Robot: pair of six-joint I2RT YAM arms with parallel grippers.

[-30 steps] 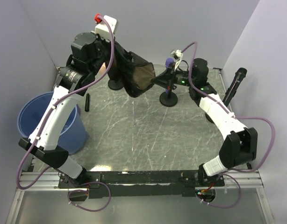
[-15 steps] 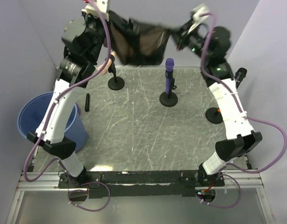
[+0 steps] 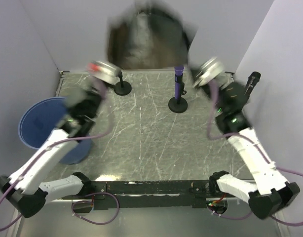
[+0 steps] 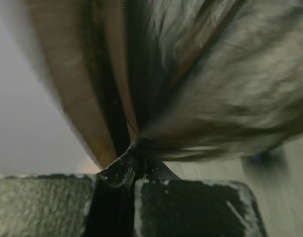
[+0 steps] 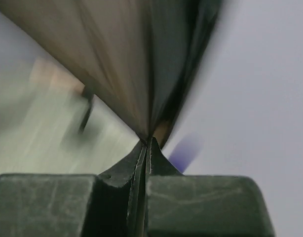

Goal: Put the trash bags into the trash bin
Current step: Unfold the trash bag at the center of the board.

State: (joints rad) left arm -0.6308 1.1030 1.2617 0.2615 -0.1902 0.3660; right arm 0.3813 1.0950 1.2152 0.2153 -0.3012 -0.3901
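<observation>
A dark, see-through trash bag (image 3: 146,42) hangs blurred in the air over the back of the table, billowed between both grippers. My left gripper (image 3: 111,66) is shut on its left edge, and in the left wrist view the fingertips (image 4: 133,155) pinch bunched dark film (image 4: 215,89). My right gripper (image 3: 198,70) is shut on the right edge, and in the right wrist view the closed tips (image 5: 147,143) clamp the bag (image 5: 136,64). The blue trash bin (image 3: 35,123) stands off the table's left edge, below my left arm, apart from the bag.
A purple-topped stand (image 3: 178,89) and a black round-based stand (image 3: 123,87) are on the back of the grey table (image 3: 151,143). A black post (image 3: 251,83) stands at the right wall. Walls close in the back and both sides.
Both arms have swung down and toward the near side, fast enough to blur. The bag, first hanging at the back left and then stretched flat between the grippers, has puffed upward.
</observation>
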